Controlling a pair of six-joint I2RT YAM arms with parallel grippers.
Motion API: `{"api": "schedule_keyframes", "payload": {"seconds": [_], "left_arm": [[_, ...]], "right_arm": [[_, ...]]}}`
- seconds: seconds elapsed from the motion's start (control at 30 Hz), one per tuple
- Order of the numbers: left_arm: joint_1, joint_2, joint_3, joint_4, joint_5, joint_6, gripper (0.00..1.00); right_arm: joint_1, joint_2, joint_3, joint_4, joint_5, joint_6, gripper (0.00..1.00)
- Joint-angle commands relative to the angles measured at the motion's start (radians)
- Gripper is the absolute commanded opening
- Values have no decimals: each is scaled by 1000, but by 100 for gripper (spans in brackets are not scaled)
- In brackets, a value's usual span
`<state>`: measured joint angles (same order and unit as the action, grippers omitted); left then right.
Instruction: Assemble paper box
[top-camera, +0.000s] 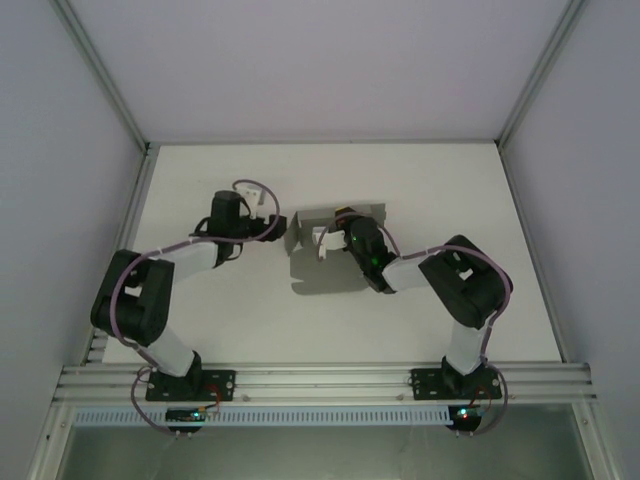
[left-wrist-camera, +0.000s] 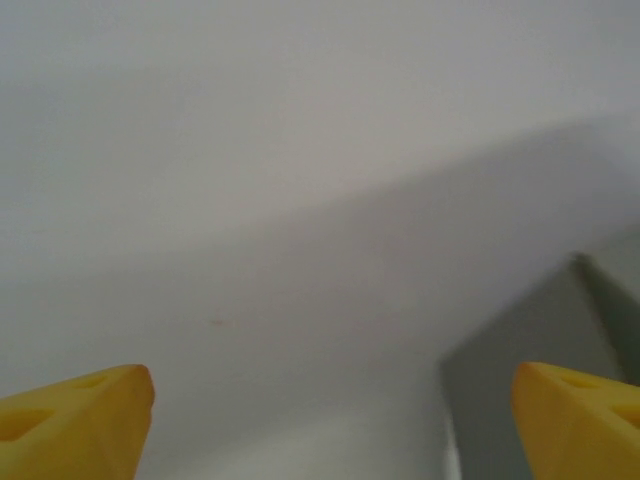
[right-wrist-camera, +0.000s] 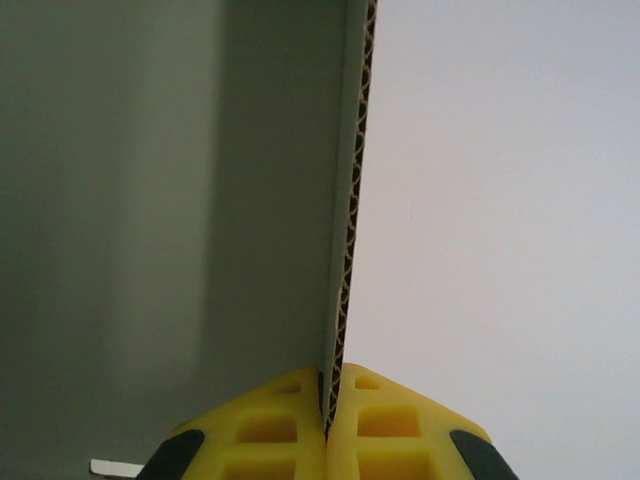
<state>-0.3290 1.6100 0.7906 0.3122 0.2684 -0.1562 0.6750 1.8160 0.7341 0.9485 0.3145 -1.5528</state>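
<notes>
White table (top-camera: 420, 180) set within pale walls and an aluminium frame (top-camera: 320, 378), to which both arm bases are bolted along the near edge. Box (top-camera: 303, 230) located at the table's centre, partly erected: grey panels stand upright at its left and far sides, and a flat one extends toward the near side. Interior of the box is largely covered by the right gripper (top-camera: 338, 240) in the top view; contents cannot be determined. Right gripper reaches into the box from the right. Right wrist view confirms this gripper (right-wrist-camera: 328, 400) is clamped tight on one panel of the box (right-wrist-camera: 180, 200): both yellow fingers (right-wrist-camera: 390, 430) press against the corrugated edge, which runs straight up from the fingertips, grey face to the left, white table (right-wrist-camera: 500, 200) to the right. Left gripper (top-camera: 272, 228) sits just beside the box's left panel, apart from it as far as can be judged. Left wrist view shows this gripper (left-wrist-camera: 330, 420) spread wide, fingers (left-wrist-camera: 80, 420) at opposite edges of the picture with bare table (left-wrist-camera: 250, 150) between them, and a grey corner of the box (left-wrist-camera: 530, 340) near the right finger, not gripped.
</notes>
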Motion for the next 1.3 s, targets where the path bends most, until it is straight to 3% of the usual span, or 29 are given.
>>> {"api": "schedule_keyframes", "payload": {"seconds": [0.0,0.13,0.43,0.63,0.73,0.87,1.1,1.23,1.27], "left_arm": [[-36,-24,-39,14,158,69,86],[-83,3,-72,58,161,76,79],[-116,90,-61,185,135,88,76],[-143,171,5,162,125,136,75],[-143,189,12,190,85,122,70],[-143,199,21,258,59,123,65],[-143,268,107,272,61,122,66],[-141,284,137,236,44,113,59],[-142,281,136,241,34,99,52]], "right_arm": [[2,17,23,-13,31,20,0],[7,16,19,-17,53,33,0],[19,6,24,-72,51,65,0],[26,18,22,-76,44,72,0],[35,10,14,-102,36,79,0],[37,0,17,-195,-9,103,0],[30,16,40,-298,-108,146,0],[24,19,71,-388,-137,174,0],[24,20,75,-402,-139,179,0]]}}
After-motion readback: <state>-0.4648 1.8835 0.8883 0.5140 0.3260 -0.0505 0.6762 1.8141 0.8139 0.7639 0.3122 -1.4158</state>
